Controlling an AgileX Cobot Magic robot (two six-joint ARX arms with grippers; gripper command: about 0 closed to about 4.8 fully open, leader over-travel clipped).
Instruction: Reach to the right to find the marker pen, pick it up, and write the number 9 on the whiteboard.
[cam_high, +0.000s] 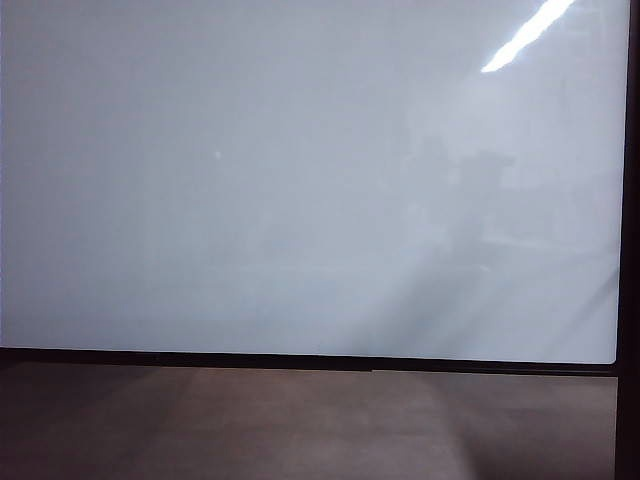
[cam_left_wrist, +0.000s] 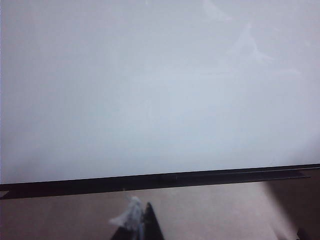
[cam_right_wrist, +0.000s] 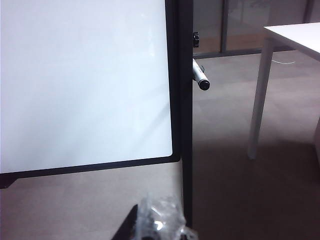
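Observation:
The whiteboard fills the exterior view, glossy white with a thin black frame, and its surface is blank; no number 9 is in view. In the right wrist view the marker pen, grey-barrelled with a dark end, sticks out beside the board's black right post. My right gripper sits low below the board's right corner, shut, its tips wrapped in clear film, well short of the pen. My left gripper sits below the board's lower frame, its tape-covered tips together. Neither gripper shows in the exterior view.
A brown-grey surface runs below the whiteboard's lower edge. To the right of the board's post stands a white table with a white leg on a dark floor. Glass panels stand behind it.

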